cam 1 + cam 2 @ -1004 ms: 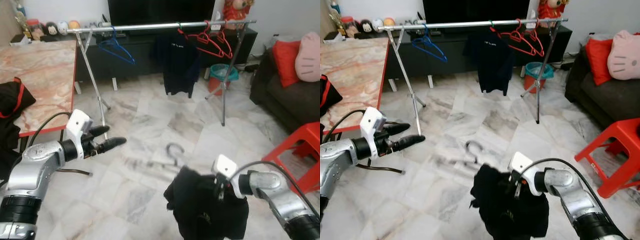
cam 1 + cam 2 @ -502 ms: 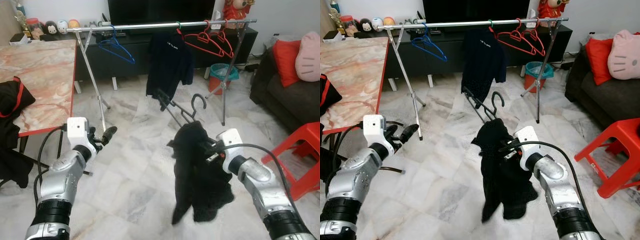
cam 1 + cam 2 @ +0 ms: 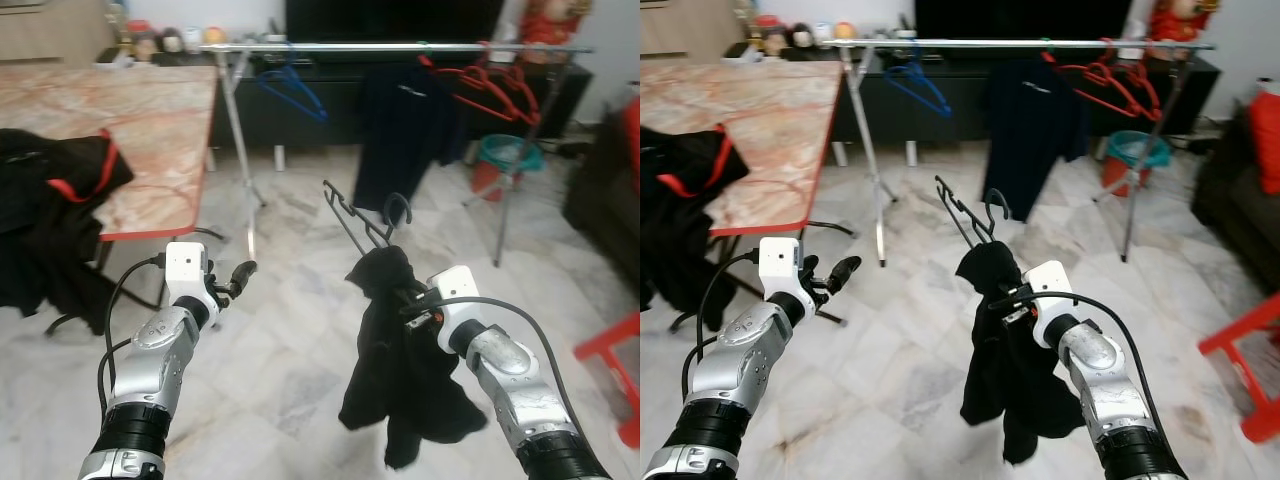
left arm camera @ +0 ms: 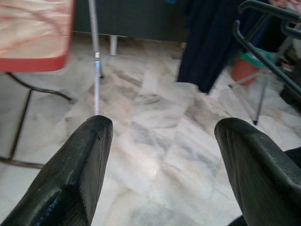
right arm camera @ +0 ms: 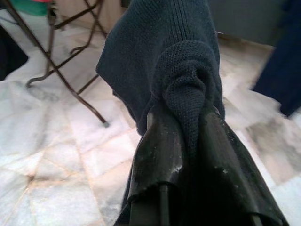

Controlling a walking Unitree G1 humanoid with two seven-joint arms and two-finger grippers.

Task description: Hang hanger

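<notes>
My right gripper [image 3: 415, 305] is shut on a dark knit garment [image 3: 395, 350] that hangs from it at mid-height. In the right wrist view the fingers [image 5: 162, 155] pinch a fold of the garment [image 5: 164, 56]. A black hanger [image 3: 357, 215] sticks up out of the garment's top, its hook [image 3: 398, 205] uppermost. The silver rack rail [image 3: 340, 46] runs across the back with a blue hanger [image 3: 292, 90], a dark shirt [image 3: 405, 130] and red hangers [image 3: 490, 85] on it. My left gripper [image 3: 238, 276] is held out low on the left, open and holding nothing, its fingers [image 4: 75, 174] wide apart.
A marble-topped table with a red edge [image 3: 140, 130] stands at the left with black clothing [image 3: 50, 190] piled on it. The rack's legs [image 3: 240, 150] stand ahead. A teal bin [image 3: 510, 155], a dark sofa [image 3: 605, 190] and a red stool [image 3: 620, 360] are at the right.
The right gripper has moved the garment and hanger at about the same height. The left gripper swung from pointing right to forward. The view has since turned left.
</notes>
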